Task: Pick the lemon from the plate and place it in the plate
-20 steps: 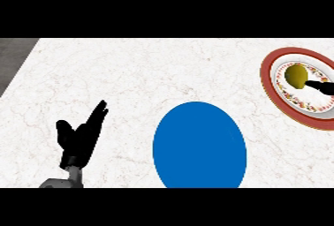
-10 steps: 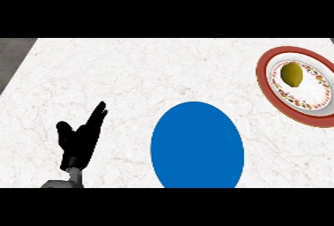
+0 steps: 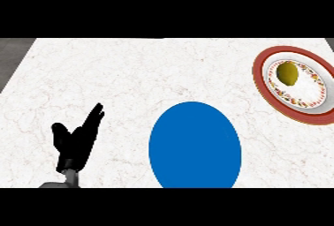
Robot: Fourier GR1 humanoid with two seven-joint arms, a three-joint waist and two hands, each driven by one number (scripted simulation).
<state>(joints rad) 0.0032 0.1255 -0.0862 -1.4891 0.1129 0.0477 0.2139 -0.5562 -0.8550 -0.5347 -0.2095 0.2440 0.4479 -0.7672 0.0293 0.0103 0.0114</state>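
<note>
Gone from the 2 o'clock corner is the dark shape that lay across the red-rimmed plate point(image 3: 295, 84) 1 second ago; it was already out of sight half a second ago, and the right hand shows nowhere now. Everything else has shifted slightly left in the view. Sitting on that patterned plate's white centre, toward its upper left, is the lemon point(image 3: 287, 73), with nothing touching it. Well apart from it, at about 6 o'clock, lies the plain blue plate point(image 3: 194, 145), bare of any fruit.

At 8 o'clock the left hand point(image 3: 75, 140) rests on the marble counter point(image 3: 130, 75), fingers straight and spread, holding nothing, just as in both earlier frames.

With the right hand away and the lemon on the patterned plate, the fruit is not on the blue plate. If the blue plate is the intended target, the transfer is not accomplished as things lie.
</note>
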